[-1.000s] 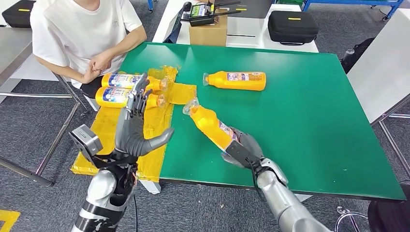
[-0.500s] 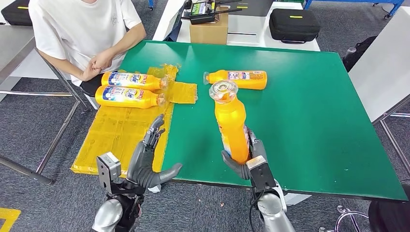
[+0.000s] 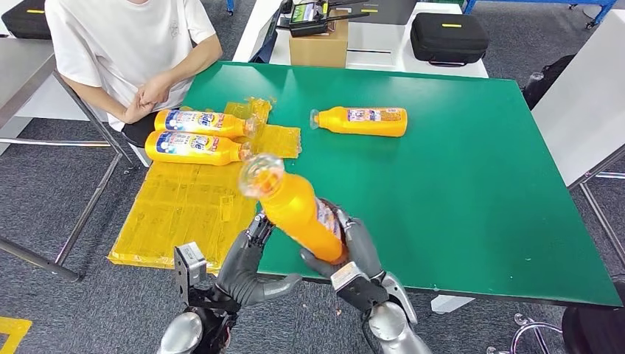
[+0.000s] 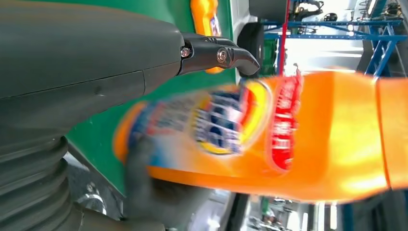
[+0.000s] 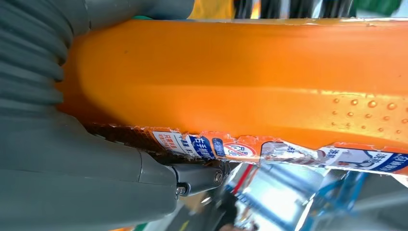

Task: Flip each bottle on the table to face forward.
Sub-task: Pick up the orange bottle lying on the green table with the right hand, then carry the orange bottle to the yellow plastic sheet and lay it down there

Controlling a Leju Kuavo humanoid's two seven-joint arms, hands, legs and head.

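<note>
right hand (image 3: 352, 247) grips tilted orange bottle (image 3: 301, 214) | left hand (image 3: 249, 267) spread, empty, beside it

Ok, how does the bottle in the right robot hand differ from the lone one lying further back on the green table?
The held bottle is lifted off the table and tilted, gripped by the right robot hand; the lone bottle lies flat on the green table, untouched. The held bottle's cap points up and toward the robot's left; the lone bottle's cap points left along the table. Both are orange with labels.
</note>
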